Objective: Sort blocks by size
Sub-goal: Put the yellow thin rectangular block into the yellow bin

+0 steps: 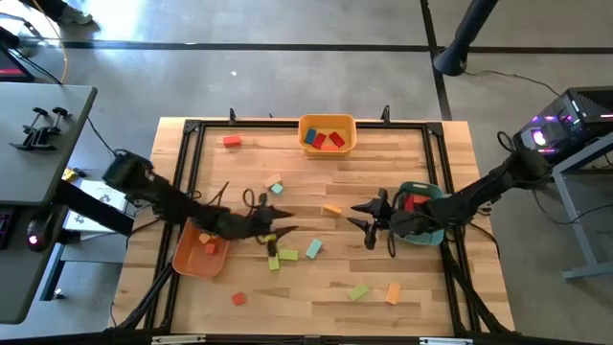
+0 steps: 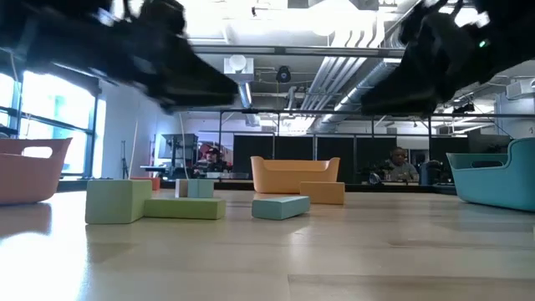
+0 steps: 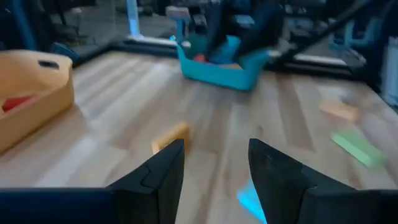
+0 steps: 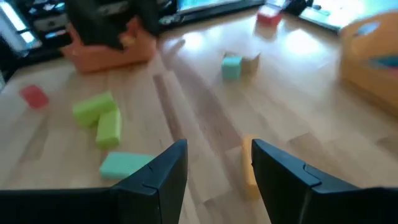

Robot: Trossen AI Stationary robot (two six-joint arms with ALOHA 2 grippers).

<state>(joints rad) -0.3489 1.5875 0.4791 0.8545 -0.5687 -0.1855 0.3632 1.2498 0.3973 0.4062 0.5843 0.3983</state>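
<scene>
Left gripper (image 1: 280, 228): over mid-table beside the orange plastic tray (image 1: 198, 253), fingers apart, nothing between them.
Right gripper (image 1: 369, 222): just beside the teal plastic tray (image 1: 427, 233), fingers spread, empty.
Blocks: small painted wooden blocks (image 1: 287, 254) scattered across the wooden table (image 1: 402, 163); some sit in the yellow plastic tray (image 1: 327, 133).

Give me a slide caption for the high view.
Both end effectors, left and right, hover open over scattered blocks between three trays.
</scene>
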